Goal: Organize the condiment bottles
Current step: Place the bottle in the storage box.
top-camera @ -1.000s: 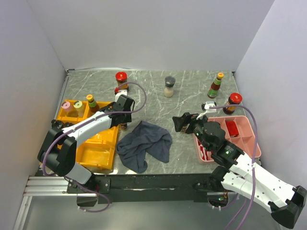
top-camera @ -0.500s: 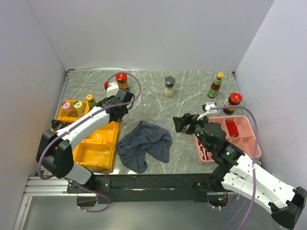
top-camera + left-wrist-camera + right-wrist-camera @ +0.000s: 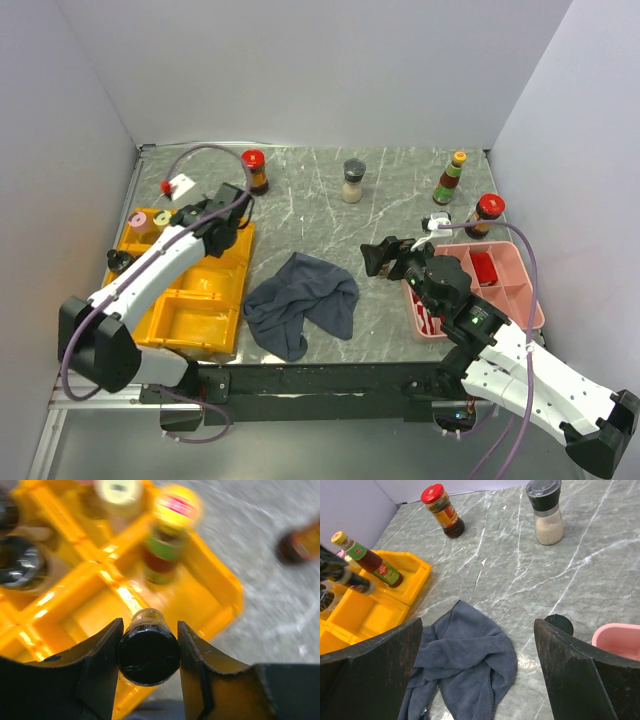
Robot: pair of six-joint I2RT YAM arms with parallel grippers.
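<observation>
My left gripper (image 3: 203, 216) is shut on a small black-capped bottle (image 3: 148, 654) and holds it above the back compartments of the yellow tray (image 3: 200, 320). A yellow-capped sauce bottle (image 3: 167, 535) stands in the tray just beyond it, with pink-capped (image 3: 137, 221) and pale-green-capped (image 3: 162, 217) jars further left. A red-capped jar (image 3: 253, 170), a grey-capped grinder (image 3: 353, 180), an orange-capped bottle (image 3: 452, 178) and a red-capped bottle (image 3: 487, 212) stand on the table. My right gripper (image 3: 385, 256) is open and empty, high over the table right of the cloth.
A dark grey cloth (image 3: 300, 300) lies crumpled at the front middle. A pink tray (image 3: 520, 300) with red items sits at the right. A dark round cap (image 3: 559, 624) shows beside the pink tray. Walls close in the table on three sides.
My left gripper has lifted the black-capped bottle from beside the tray's right edge and swung it left and back over the yellow tray. The right arm has not moved.
</observation>
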